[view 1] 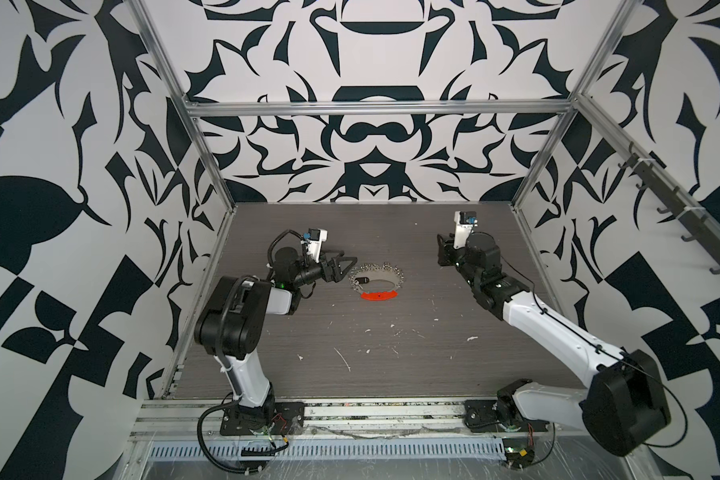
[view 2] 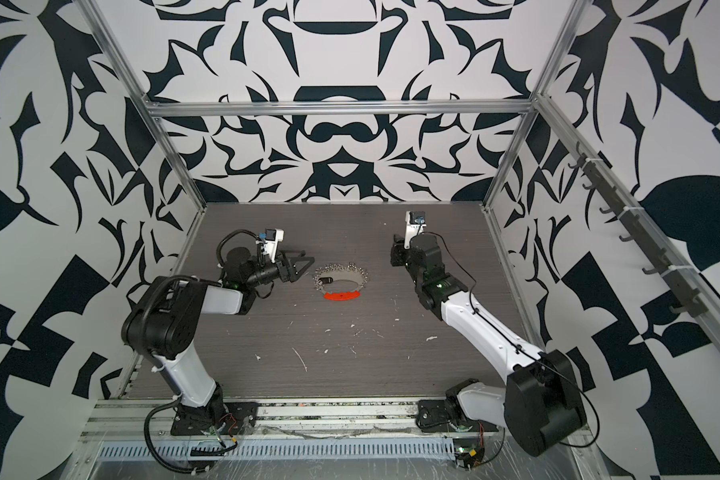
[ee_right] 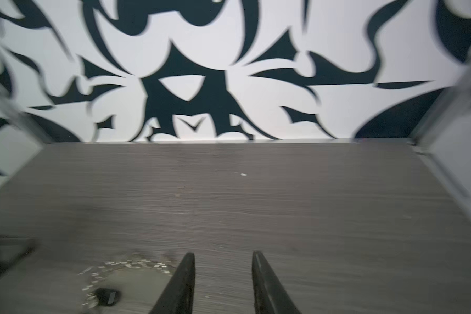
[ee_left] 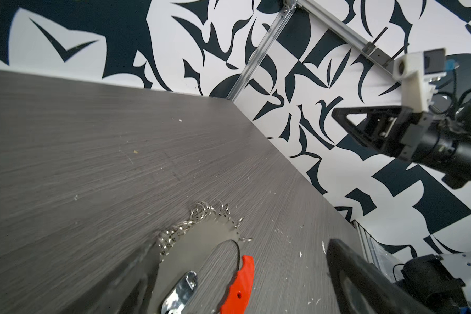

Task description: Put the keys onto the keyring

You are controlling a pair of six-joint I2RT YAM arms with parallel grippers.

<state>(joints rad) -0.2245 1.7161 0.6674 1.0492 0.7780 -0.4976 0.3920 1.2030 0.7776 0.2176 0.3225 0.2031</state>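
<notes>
The keyring (view 1: 383, 272) (view 2: 347, 274) lies flat on the table (view 1: 391, 232) between my arms, a silver-grey loop fringed with small split rings. Its orange-red segment (view 1: 378, 295) (ee_left: 239, 285) faces the front. The keys, a small shiny metal piece, rest on the loop's left end; I cannot tell if the piece is attached. My left gripper (view 1: 346, 262) (ee_left: 242, 244) is wide open, just left of the loop and holding nothing. My right gripper (view 1: 443, 249) (ee_right: 223, 261) hovers to the right of the loop, open and empty.
White flecks and scratches (view 1: 344, 359) dot the dark wood-grain table toward the front. Patterned walls and aluminium frame posts (view 1: 208, 166) close in the back and both sides. A rail with hooks (view 1: 678, 208) runs along the right wall.
</notes>
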